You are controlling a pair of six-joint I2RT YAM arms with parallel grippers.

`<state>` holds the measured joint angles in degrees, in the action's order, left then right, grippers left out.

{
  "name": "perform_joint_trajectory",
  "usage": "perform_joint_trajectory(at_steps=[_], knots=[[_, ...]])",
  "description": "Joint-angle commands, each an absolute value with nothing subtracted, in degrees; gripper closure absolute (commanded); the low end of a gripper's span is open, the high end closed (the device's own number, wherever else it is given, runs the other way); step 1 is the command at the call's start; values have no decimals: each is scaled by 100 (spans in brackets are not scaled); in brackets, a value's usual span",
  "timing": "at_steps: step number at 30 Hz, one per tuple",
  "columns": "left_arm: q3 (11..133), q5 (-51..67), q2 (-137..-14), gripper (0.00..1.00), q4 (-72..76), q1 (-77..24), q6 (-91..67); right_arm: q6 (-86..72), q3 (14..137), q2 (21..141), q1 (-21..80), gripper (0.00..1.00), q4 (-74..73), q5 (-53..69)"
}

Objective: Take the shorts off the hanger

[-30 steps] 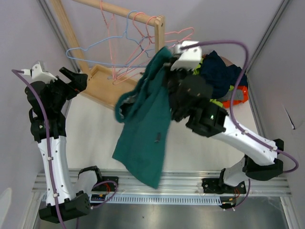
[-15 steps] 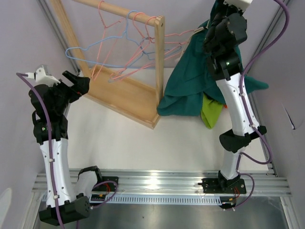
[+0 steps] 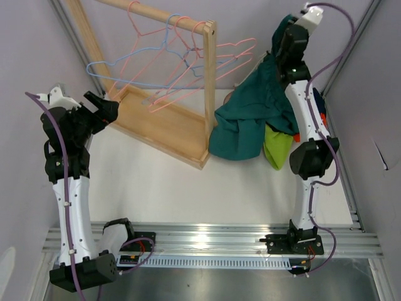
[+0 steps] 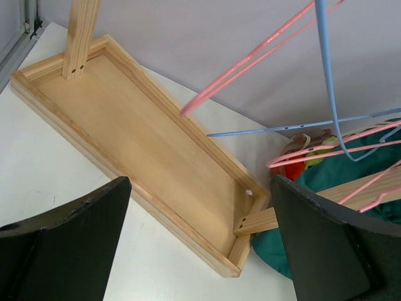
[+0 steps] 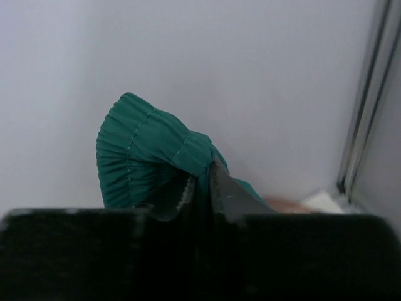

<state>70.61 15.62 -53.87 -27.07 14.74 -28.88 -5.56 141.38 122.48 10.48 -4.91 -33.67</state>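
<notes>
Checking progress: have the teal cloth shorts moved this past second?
Yes: the teal cloth shorts moved rightward, from over the wooden rack's upright post to its right.

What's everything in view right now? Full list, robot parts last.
teal shorts: one, teal, hanging from the right gripper, back right
lime green shorts: one, lime, on the table under the teal pair
orange shorts: one, orange, mostly hidden behind the teal pair
wooden rack: one, pale wood, back left of the table
hangers: several, pink and blue, bare, on the rack's rail
table: one, white, under everything
left gripper: one, black, open and empty, near the rack's base
right gripper: one, black, raised, shut on the teal shorts
</notes>
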Motion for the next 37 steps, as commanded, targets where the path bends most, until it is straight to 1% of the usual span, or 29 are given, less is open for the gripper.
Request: perform_joint_trajectory(at_steps=[1, 2, 3, 4, 5, 6, 10, 11, 14, 15, 17, 18, 19, 20, 21, 22, 23, 25, 26, 30, 33, 36, 37], knots=[[7312, 1415, -5388, 1, -2645, 1424, -2769, -1230, 13511, 12148, 1107, 42, -729, -3296], [7312, 1372, -5379, 1, -2654, 1406, -2751, -1309, 13039, 12059, 1142, 29, -738, -3400], [7339, 1328, -5388, 1, -2698, 1389, -2699, -1379, 12834, 11945, 1169, 21, -773, -3593], [7348, 1284, -5379, 1, -2724, 1371, -2672, -1423, 12606, 11823, 1221, 10, -765, -3969], [7365, 1187, -5379, 1, -2751, 1362, -2654, -1406, 12116, 11491, 1248, 4, -686, -4112], [7374, 1152, -5353, 1, -2777, 1354, -2628, -1398, 11850, 11287, 1335, 1, -625, -4261], [7348, 1037, -5274, 1, -2830, 1345, -2602, -1319, 10681, 10180, 1616, 0, -641, -5341], [7330, 933, -5247, 1, -2821, 1345, -2602, -1318, 10261, 9699, 1695, 0, -703, -5509], [7216, 844, -5151, 1, -2839, 1345, -2619, -1319, 9679, 8959, 2143, 1, -984, -5818], [7207, 852, -5124, 1, -2830, 1353, -2645, -1214, 9250, 8443, 2310, 1, -950, -5862], [7146, 888, -5028, 1, -2813, 1345, -2715, -942, 8853, 7922, 2977, 1, -818, -5871], [7111, 922, -4984, 1, -2778, 1336, -2733, -810, 8668, 7423, 3241, 1, -783, -5749], [7084, 949, -4905, 1, -2777, 1327, -2751, -748, 8388, 7166, 3826, 1, -791, -5670], [7032, 949, -4870, 1, -2769, 1301, -2786, -773, 8280, 6937, 4110, 1, -826, -5565], [6979, 941, -4817, 1, -2716, 1275, -2786, -773, 8192, 6517, 4383, 1, -878, -5059], [6900, 914, -4764, 1, -2690, 1248, -2777, -826, 8087, 6347, 4655, 1, -1009, -4915], [6847, 897, -4685, 1, -2689, 1205, -2760, -922, 8060, 6189, 5137, 1, -1072, -4852], [6768, 888, -4615, 1, -2672, 1169, -2742, -1090, 8042, 5882, 5535, 0, -1334, -4563], [6741, 896, -4579, 1, -2663, 1143, -2733, -1029, 8042, 5819, 5937, 1, -1362, -4544], [6811, 765, -4597, 1, -2934, 1143, -2558, -467, 7902, 5669, 6616, 1, -1239, -5105], [6838, 756, -4509, 1, -3076, 1143, -2496, -422, 7832, 5634, 6723, 1, -1301, -5186], [6776, 686, -4377, 1, -3111, 1108, -2417, -176, 7621, 5581, 6732, 5, -1002, -4993], [6768, 677, -4368, 1, -3120, 1090, -2382, -193, 7620, 5590, 6741, 5, -1002, -5027]])
